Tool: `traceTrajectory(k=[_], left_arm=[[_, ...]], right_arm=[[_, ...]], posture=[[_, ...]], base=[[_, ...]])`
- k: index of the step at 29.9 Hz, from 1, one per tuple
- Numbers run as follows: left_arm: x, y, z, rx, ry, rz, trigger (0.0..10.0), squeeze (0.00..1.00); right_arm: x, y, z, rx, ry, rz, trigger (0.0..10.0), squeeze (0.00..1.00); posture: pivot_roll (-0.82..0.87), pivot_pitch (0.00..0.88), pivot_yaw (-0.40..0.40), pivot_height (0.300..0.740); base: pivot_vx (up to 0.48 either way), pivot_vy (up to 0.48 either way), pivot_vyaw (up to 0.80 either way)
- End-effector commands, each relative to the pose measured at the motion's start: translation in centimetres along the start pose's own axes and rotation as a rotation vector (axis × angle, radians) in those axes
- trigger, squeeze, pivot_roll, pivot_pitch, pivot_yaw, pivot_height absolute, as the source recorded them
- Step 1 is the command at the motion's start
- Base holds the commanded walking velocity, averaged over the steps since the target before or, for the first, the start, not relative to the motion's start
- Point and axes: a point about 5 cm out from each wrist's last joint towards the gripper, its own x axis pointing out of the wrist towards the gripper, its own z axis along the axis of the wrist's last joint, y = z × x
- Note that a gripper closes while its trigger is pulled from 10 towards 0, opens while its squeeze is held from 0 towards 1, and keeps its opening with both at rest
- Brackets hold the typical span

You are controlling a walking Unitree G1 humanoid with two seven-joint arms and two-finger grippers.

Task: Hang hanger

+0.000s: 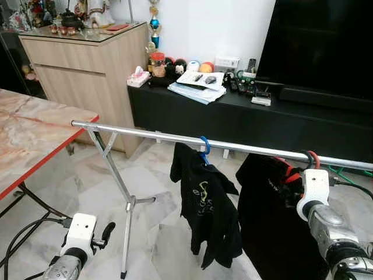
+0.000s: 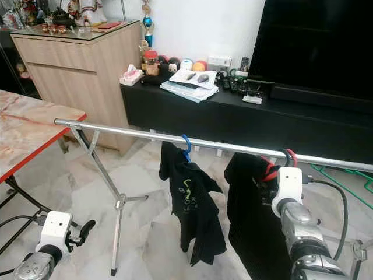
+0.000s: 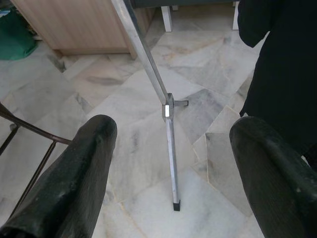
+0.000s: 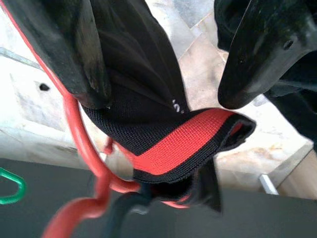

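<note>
Right gripper [image 1: 291,185] is up by the long silver rail [image 1: 175,137], with its two black fingers [image 4: 74,54] spread apart around the neck of the black shirt [image 1: 274,221]. That shirt is on the black hanger [image 4: 81,148], and the black hook [image 1: 315,156] already sits over the rail, near another black shirt [image 1: 204,204] on a blue hanger [image 1: 205,146]. I think the hanging part is done. Next I should pull back gently without catching the cloth. My left gripper [image 3: 173,168] hangs low and open over the floor.
</note>
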Motion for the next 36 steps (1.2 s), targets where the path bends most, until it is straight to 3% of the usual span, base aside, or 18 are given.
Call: traceTrajectory(k=[1, 17, 27, 36], left_arm=[[-0.2, 0.3, -0.2, 0.018, 0.019, 0.005, 10.0, 0.00], [-0.1, 0.3, -0.1, 0.017, 0.020, 0.006, 10.0, 0.00], [-0.1, 0.3, -0.1, 0.016, 0.022, 0.005, 10.0, 0.00], [-0.1, 0.3, -0.2, 0.015, 0.026, 0.007, 10.0, 0.00]], right_arm=[[0.1, 0.0, 0.2, 0.041, -0.010, -0.020, 10.0, 0.00], [0.1, -0.6, 1.1, 0.079, -0.059, -0.074, 10.0, 0.00], [0.0, 0.2, -0.8, -0.003, 0.057, -0.008, 10.0, 0.00], [0.1, 0.8, 0.1, 0.002, 0.001, 0.029, 10.0, 0.00]], posture=[[0.19, 0.000, 0.027, 0.740], [0.19, 0.000, 0.028, 0.740], [0.18, 0.000, 0.025, 0.740], [0.18, 0.000, 0.024, 0.740]], base=[[0.000, 0.000, 0.00], [0.000, 0.000, 0.00], [0.000, 0.000, 0.00], [0.000, 0.000, 0.00]])
